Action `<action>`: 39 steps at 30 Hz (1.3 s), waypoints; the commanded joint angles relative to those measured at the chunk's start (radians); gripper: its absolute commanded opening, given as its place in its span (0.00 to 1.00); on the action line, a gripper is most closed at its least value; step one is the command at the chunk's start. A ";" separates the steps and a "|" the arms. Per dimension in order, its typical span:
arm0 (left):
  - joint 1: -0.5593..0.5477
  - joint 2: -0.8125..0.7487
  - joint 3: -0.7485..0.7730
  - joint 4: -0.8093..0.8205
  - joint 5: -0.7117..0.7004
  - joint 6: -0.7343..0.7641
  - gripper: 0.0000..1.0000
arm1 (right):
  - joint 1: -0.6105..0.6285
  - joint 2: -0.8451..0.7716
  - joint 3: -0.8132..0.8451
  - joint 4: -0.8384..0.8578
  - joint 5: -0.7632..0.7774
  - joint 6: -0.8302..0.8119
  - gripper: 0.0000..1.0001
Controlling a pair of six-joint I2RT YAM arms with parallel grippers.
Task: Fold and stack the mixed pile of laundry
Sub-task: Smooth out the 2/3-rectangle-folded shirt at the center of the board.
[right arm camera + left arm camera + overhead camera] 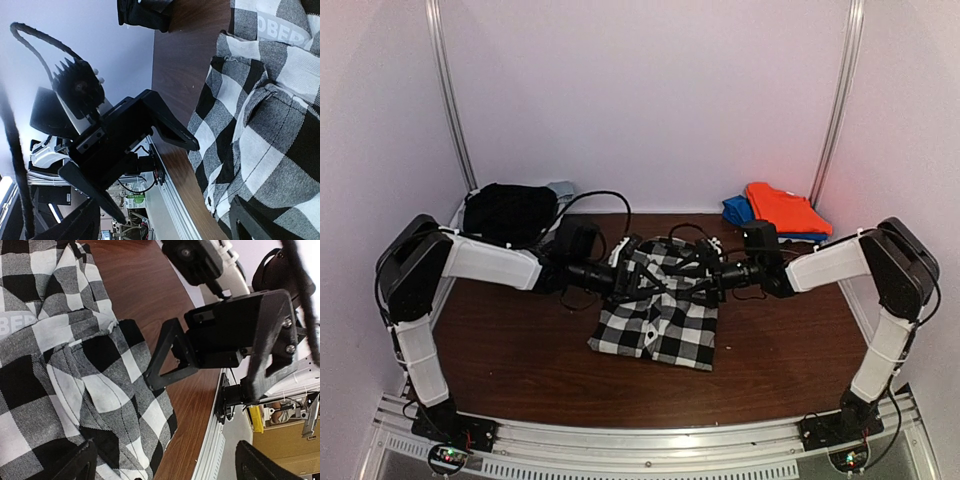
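Note:
The black-and-white checked shirt (660, 312) lies crumpled on the brown table (520, 350), its far part bunched up. It also shows in the left wrist view (75, 370) and the right wrist view (270, 125). My left gripper (636, 278) and right gripper (700, 272) face each other over the shirt's middle. The left gripper (167, 467) is wide open, one finger (75, 465) over the cloth. The right gripper (160, 225) is wide open too, one finger (250, 220) by the cloth. A plain black garment (508, 212) sits at the back left. An orange-red garment (785, 208) lies folded at the back right.
The orange-red garment rests on a blue cloth (738, 210). A grey-blue cloth (563, 190) lies behind the black garment. A white rim (460, 214) edges the black garment. Metal rails (620, 440) run along the near table edge. Walls close in the back and sides.

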 commanded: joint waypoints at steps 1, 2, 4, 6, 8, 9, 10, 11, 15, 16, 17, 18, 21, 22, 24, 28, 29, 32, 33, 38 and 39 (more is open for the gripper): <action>0.010 -0.003 0.029 0.059 -0.064 -0.040 0.97 | 0.013 0.081 -0.010 0.279 -0.013 0.192 0.82; 0.010 -0.004 0.032 0.034 -0.093 -0.040 0.95 | 0.016 0.103 -0.005 0.329 -0.013 0.228 0.80; 0.011 -0.005 0.038 -0.005 -0.138 -0.037 0.91 | 0.024 0.167 0.003 0.429 -0.006 0.317 0.73; 0.011 0.000 0.046 -0.050 -0.186 -0.036 0.86 | 0.026 0.228 0.004 0.548 0.000 0.398 0.67; 0.012 0.008 0.045 -0.056 -0.198 -0.042 0.84 | 0.028 0.290 0.008 0.639 0.016 0.450 0.62; 0.012 0.010 0.049 -0.062 -0.206 -0.044 0.83 | 0.028 0.316 0.014 0.645 0.025 0.454 0.58; 0.012 0.013 0.049 -0.064 -0.210 -0.047 0.83 | 0.027 0.337 0.024 0.624 0.039 0.441 0.56; 0.012 0.013 0.048 -0.063 -0.214 -0.049 0.82 | 0.028 0.352 0.038 0.571 0.050 0.411 0.55; 0.012 0.010 0.049 -0.065 -0.215 -0.040 0.83 | 0.025 0.388 0.087 0.423 0.094 0.297 0.55; 0.011 0.006 0.038 -0.054 -0.213 -0.040 0.83 | 0.021 0.398 0.088 0.425 0.105 0.292 0.56; 0.011 0.001 0.027 -0.040 -0.213 -0.042 0.83 | 0.019 0.407 0.088 0.444 0.106 0.298 0.57; 0.012 -0.003 0.019 -0.040 -0.218 -0.042 0.83 | 0.017 0.412 0.087 0.464 0.105 0.310 0.58; 0.012 0.005 0.015 -0.064 -0.223 -0.034 0.82 | 0.015 0.398 0.084 0.492 0.124 0.317 0.63; 0.011 0.011 0.017 -0.078 -0.226 -0.030 0.82 | 0.016 0.394 0.094 0.486 0.127 0.309 0.65; 0.011 0.021 0.012 -0.077 -0.218 -0.019 0.80 | 0.017 0.411 0.130 0.480 0.121 0.305 0.67; 0.012 0.036 0.005 -0.045 -0.179 -0.019 0.76 | 0.017 0.486 0.200 0.526 0.096 0.349 0.67; 0.012 0.037 0.006 -0.040 -0.167 -0.019 0.75 | 0.015 0.494 0.212 0.553 0.087 0.377 0.67; 0.017 0.037 0.010 -0.033 -0.130 -0.015 0.69 | 0.014 0.450 0.226 0.547 0.060 0.364 0.67; 0.022 0.035 0.004 -0.022 -0.113 -0.018 0.66 | 0.013 0.404 0.228 0.475 0.054 0.329 0.67; 0.039 0.015 -0.029 0.001 -0.065 -0.014 0.50 | 0.005 0.197 0.289 -0.149 0.095 -0.089 0.68; 0.039 0.009 -0.031 -0.007 -0.061 -0.003 0.48 | 0.006 0.167 0.310 -0.292 0.116 -0.185 0.68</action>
